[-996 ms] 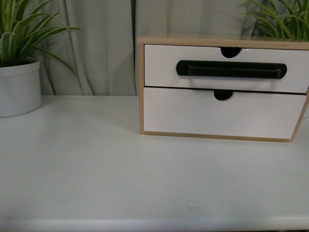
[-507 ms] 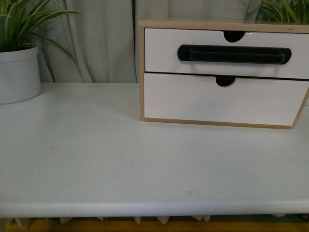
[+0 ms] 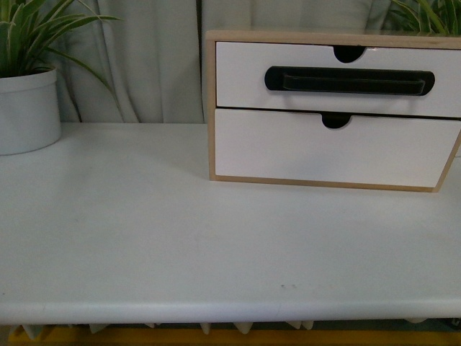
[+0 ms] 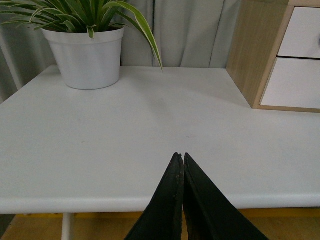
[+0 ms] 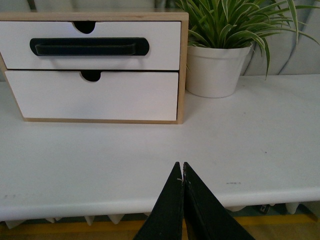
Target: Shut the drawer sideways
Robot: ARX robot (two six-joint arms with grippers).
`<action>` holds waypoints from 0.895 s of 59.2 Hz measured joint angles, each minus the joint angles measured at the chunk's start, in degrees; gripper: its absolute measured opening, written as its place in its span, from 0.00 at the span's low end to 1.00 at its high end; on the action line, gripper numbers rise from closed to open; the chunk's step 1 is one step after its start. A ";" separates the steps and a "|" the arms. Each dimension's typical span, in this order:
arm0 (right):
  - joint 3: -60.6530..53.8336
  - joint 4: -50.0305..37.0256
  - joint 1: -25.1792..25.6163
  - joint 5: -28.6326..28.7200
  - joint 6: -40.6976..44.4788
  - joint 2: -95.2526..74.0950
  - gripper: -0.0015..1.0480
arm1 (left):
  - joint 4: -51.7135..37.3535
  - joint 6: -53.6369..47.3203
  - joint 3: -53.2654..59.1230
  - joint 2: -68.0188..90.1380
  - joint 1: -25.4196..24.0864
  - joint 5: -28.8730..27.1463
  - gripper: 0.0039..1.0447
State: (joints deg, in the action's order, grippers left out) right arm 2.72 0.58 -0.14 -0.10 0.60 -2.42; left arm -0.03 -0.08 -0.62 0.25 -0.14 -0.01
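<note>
The drawer (image 3: 238, 76) is the upper white front with a long black bar handle (image 3: 349, 80) and a half-round notch, in a light-wood cabinet (image 3: 211, 108) at the back right of the white table. It also shows in the right wrist view (image 5: 160, 45), its front about level with the plain lower front. My left gripper (image 4: 180, 156) is shut and empty over the table's near edge, far from the cabinet (image 4: 250, 50). My right gripper (image 5: 181, 164) is shut and empty near the front edge, short of the cabinet. Neither arm shows in the front view.
A plain white lower drawer front (image 3: 331, 151) with only a notch sits below. A white pot with a striped plant (image 3: 27, 108) stands at the back left. Another potted plant (image 5: 217, 70) stands right of the cabinet. Grey curtains hang behind the white table (image 3: 180, 238).
Between one second ago and half a second ago the front view tilted downward, so the cabinet sits higher in the picture and the table's front edge shows. Since then nothing has moved.
</note>
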 joint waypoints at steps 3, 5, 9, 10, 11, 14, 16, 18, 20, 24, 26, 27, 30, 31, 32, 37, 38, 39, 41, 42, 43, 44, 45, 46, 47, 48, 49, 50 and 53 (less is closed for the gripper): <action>-1.29 -0.37 0.00 0.02 -0.02 1.31 0.01 | 0.00 0.00 0.00 0.00 0.00 -0.02 0.04; -2.25 -0.37 0.00 0.04 -0.02 2.05 0.01 | 0.00 0.00 0.00 0.00 0.00 -0.02 0.04; -2.32 -0.37 0.00 0.00 0.00 2.08 0.01 | 0.00 0.00 0.00 0.00 0.00 0.00 0.04; -2.32 -0.37 0.00 0.00 0.00 2.12 0.01 | 0.00 0.00 0.00 0.00 0.00 0.00 0.04; -2.32 -0.37 0.00 0.00 0.00 2.19 0.01 | 0.00 0.00 0.00 0.00 0.00 0.00 0.04; -2.32 -0.37 0.00 0.00 0.00 2.19 0.01 | 0.00 0.00 0.00 0.00 0.00 0.00 0.04; -2.32 -0.37 0.00 0.02 0.00 2.19 0.01 | 0.00 0.00 0.00 0.00 0.00 0.00 0.04; -2.32 -0.37 0.00 0.02 0.00 2.19 0.01 | 0.00 0.00 0.00 0.00 0.00 -0.02 0.04; -2.32 -0.37 0.00 0.02 0.04 2.19 0.03 | 0.00 0.15 0.00 0.00 0.00 0.00 0.04; -2.32 -0.37 0.00 0.00 0.00 2.19 0.12 | 0.00 0.15 0.00 0.00 0.00 0.00 0.16; -2.32 -0.37 0.00 0.00 0.00 2.19 0.19 | 0.00 0.15 0.00 0.00 0.00 0.00 0.21; -2.32 -0.37 0.00 0.02 0.00 2.19 0.21 | 0.00 0.15 0.00 0.00 0.00 0.00 0.25; -2.32 -0.37 0.00 0.02 0.00 2.19 0.29 | 0.00 0.15 0.00 0.00 0.00 0.00 0.32; -2.32 -0.37 0.00 0.00 0.00 2.19 0.33 | 0.00 0.15 0.00 0.00 0.00 -0.02 0.35; -2.32 -0.37 0.00 0.02 0.00 2.19 0.34 | 0.00 0.15 0.00 0.00 0.00 0.00 0.39; -2.32 -0.37 0.00 0.02 0.00 2.19 0.51 | 0.00 0.15 0.00 0.00 0.00 -0.02 0.54; -2.32 -0.37 0.00 0.02 0.00 2.19 0.55 | 0.00 0.15 0.00 0.00 0.00 0.00 0.57; -2.32 -0.37 0.00 0.02 0.00 2.19 0.58 | 0.00 0.15 0.00 0.00 0.00 -0.02 0.61; -2.32 -0.37 0.00 0.02 0.00 2.21 0.65 | 0.00 0.15 0.00 0.00 0.00 0.00 0.68; -2.32 -0.37 0.00 0.02 0.00 2.19 0.68 | 0.00 0.15 0.00 0.00 0.00 0.00 0.73; -2.32 -0.37 0.00 0.00 0.00 2.19 0.73 | 0.00 0.15 0.00 0.00 0.00 0.00 0.76; -2.32 -0.37 0.00 0.02 0.00 2.19 0.77 | 0.00 0.15 0.00 0.00 0.00 0.00 0.80; -2.32 -0.37 0.00 0.02 0.00 2.19 0.78 | 0.00 0.15 0.00 0.00 0.00 0.00 0.83; -2.32 -0.37 0.00 0.02 0.00 2.19 0.82 | 0.00 0.15 0.00 0.00 0.00 0.00 0.85; -2.32 -0.37 0.00 0.02 0.00 2.19 0.85 | 0.00 0.15 0.00 0.00 0.00 0.00 0.88; -2.32 -0.37 0.00 0.02 0.00 2.19 0.87 | 0.00 0.15 0.00 0.00 0.00 0.00 0.92; -2.32 -0.37 0.00 0.02 0.00 2.19 0.90 | 0.00 0.15 0.00 0.00 0.00 0.00 0.93; -2.32 -0.37 0.00 0.02 -0.02 2.19 0.92 | 0.00 0.13 0.00 0.00 0.00 -0.02 0.96; -2.32 -0.37 0.00 0.00 -0.07 2.19 0.91 | 0.00 0.15 0.00 0.00 0.00 -0.02 0.94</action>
State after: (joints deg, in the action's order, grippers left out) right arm 0.40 0.21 -0.14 -0.10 0.54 -0.23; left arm -0.03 0.08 -0.62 0.25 -0.14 -0.03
